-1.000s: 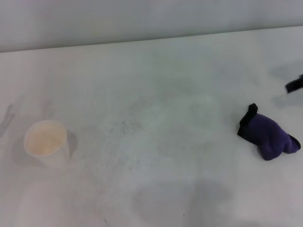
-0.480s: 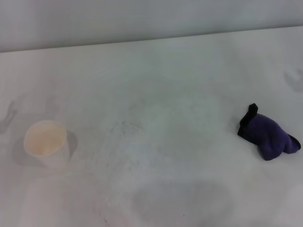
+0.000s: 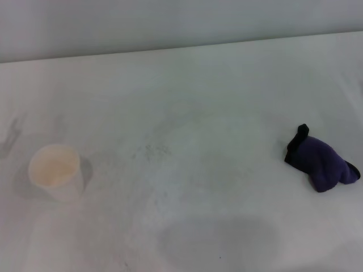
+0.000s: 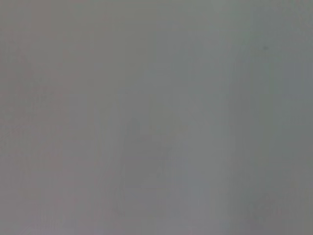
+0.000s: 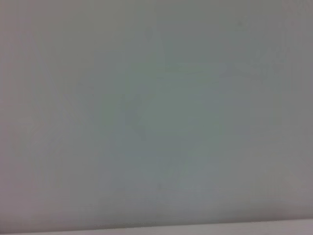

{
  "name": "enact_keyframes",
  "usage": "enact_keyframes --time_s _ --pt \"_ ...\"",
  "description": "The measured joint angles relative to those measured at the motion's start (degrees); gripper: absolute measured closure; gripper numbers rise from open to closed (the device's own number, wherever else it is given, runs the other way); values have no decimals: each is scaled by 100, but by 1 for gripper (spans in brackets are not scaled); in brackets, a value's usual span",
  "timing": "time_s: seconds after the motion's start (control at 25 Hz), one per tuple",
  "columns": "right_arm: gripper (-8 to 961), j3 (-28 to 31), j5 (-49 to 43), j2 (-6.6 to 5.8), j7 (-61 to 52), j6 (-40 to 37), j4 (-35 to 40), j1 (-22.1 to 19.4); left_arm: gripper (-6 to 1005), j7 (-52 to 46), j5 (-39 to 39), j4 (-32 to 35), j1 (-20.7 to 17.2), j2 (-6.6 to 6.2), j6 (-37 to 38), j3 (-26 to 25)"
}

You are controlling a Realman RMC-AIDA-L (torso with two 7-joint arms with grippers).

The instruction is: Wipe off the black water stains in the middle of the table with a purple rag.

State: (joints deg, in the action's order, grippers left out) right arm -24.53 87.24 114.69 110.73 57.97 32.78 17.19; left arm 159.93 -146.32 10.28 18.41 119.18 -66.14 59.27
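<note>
The dark tip at the right edge has gone from the head view, so neither arm's fingers show now and their state cannot be told; the purple rag lies bunched on the worktop at right, nearer the right arm, well apart from the faint black water stains mid-worktop.

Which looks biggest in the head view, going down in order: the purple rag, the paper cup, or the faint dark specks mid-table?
1. The purple rag, bunched up at the right; slightly wider than the cup.
2. The paper cup, at the left; close to the rag, so this ranking is unsure.
3. The dark specks, a faint small patch, clearly the smallest.
</note>
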Motion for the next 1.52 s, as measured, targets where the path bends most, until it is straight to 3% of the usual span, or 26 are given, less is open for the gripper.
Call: enact_keyframes --time_s 0.08,0.16,0.4,1.08,1.2,1.4,1.52 --pt "483 105 216 1 480 31 -261 9 108 21 -50 -48 40 -2 10 3" --pt "482 221 1139 7 2045 212 -1032 18 108 37 -58 -68 53 -7 12 3" --pt "480 224 2655 17 3799 519 -2066 44 108 60 -195 -70 91 -8 21 -3" --pt "474 468 3250 31 4816 808 -2343 78 106 197 -364 -88 101 0 107 -3" --pt "250 649 3255 29 4926 915 -2344 49 106 197 -369 -88 97 0 115 -3" --pt "77 888 3265 27 5383 1032 -2471 33 107 196 -371 -84 106 0 129 -2" --pt "77 936 3269 30 5890 1037 -2545 63 107 196 -371 -57 112 -6 116 8"
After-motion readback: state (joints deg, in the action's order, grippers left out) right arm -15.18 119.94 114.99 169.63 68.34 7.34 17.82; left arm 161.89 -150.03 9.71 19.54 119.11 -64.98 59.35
